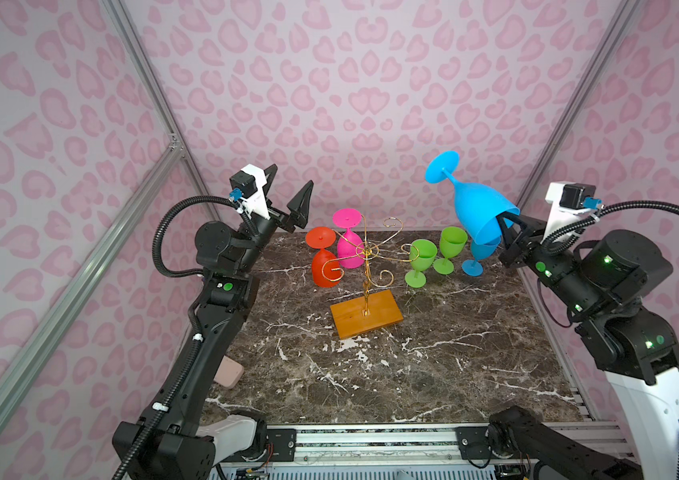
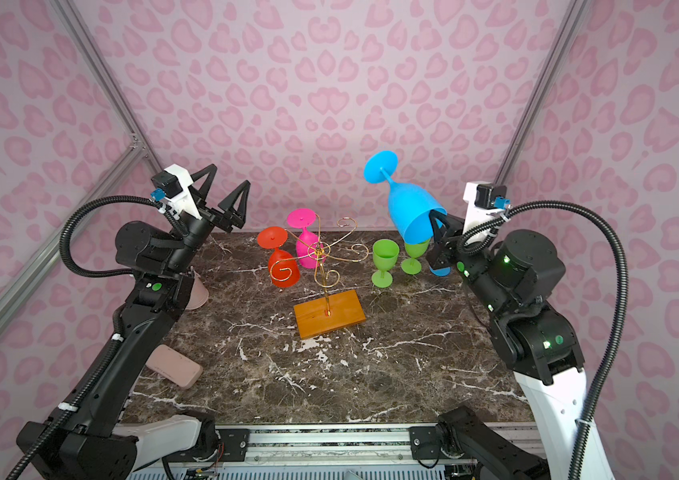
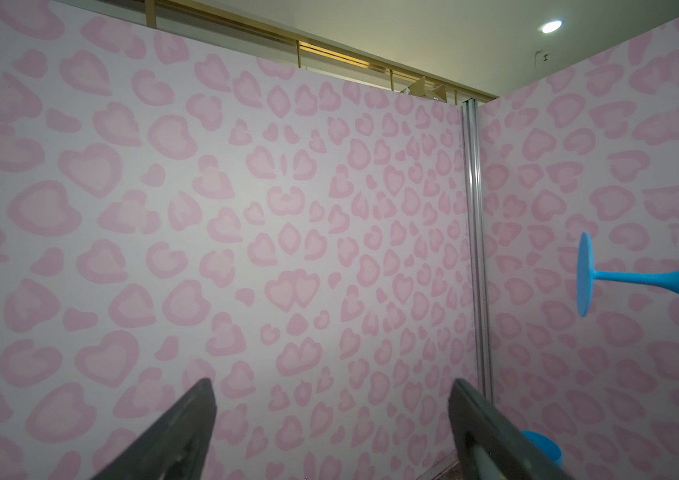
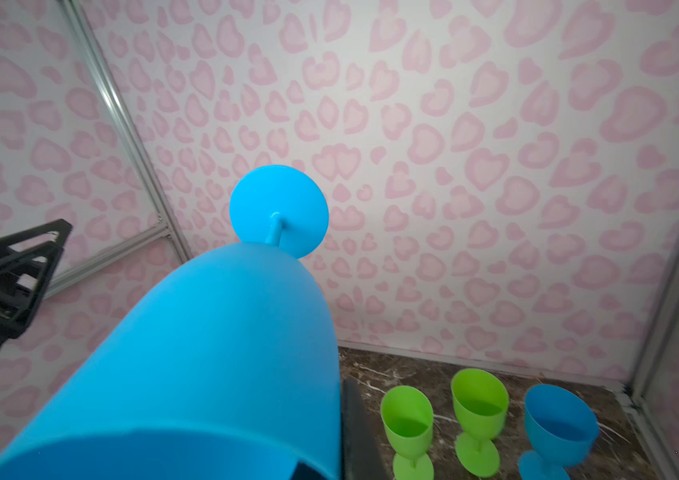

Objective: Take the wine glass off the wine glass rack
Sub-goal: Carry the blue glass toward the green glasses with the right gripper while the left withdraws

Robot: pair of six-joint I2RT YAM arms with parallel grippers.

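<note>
Tabletop (image 1: 412, 374): dark brown marble with white veins; the wine glass rack (image 1: 371, 322) stands mid-surface.
Walls (image 1: 371, 83): pale, covered in pink heart-like blotches.
Wine glass (image 1: 477, 208): blue, in the air to the right of the rack and well apart from it, foot tilted upward.
Right claw (image 1: 503, 224): clamped on the glass's rim.
Left claw (image 1: 292, 175): jaws apart, empty, high on the rack's left.

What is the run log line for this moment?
right hand: shut on blue glass rim, aloft; left hand: open, empty; rack: pink glass, red glass hang

Blue wine glass (image 1: 481, 208); gold rack (image 1: 366, 251), orange base (image 1: 383, 318) — pink-blotched walls (image 1: 329, 104)
</note>
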